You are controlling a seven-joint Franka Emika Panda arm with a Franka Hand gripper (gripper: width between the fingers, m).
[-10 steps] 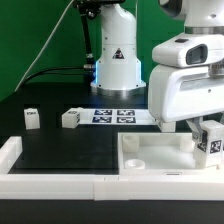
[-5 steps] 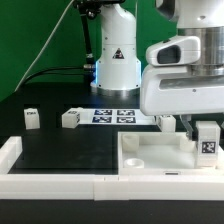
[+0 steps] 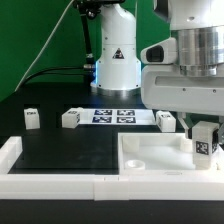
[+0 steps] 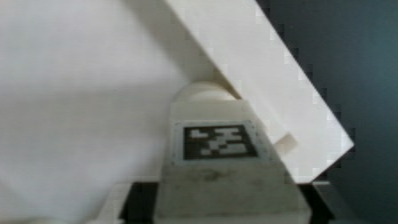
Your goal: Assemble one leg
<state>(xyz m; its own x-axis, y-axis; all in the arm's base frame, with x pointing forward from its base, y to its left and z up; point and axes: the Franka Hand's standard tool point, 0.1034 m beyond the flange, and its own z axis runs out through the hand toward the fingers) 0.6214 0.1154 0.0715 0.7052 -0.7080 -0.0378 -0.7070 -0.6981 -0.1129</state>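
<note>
My gripper [image 3: 204,138] is shut on a leg [image 3: 204,144], a small white block with a black-and-white tag, and holds it upright at the near right corner of the large white square panel [image 3: 150,155]. In the wrist view the held leg [image 4: 221,150] fills the middle between my dark fingers [image 4: 146,203], its rounded tip close to the panel's raised edge [image 4: 267,80]; whether they touch cannot be told. Three more legs stand on the black table: one at the exterior view's left [image 3: 32,118], one mid-table [image 3: 70,118], one just left of my gripper [image 3: 166,121].
The marker board [image 3: 112,116] lies at the back beside the robot base [image 3: 115,62]. Long white border rails [image 3: 50,185] run along the front edge, with a raised end at the exterior view's left [image 3: 10,152].
My gripper has moved a little toward the exterior view's left with the leg, turning it at the panel's near right corner.
</note>
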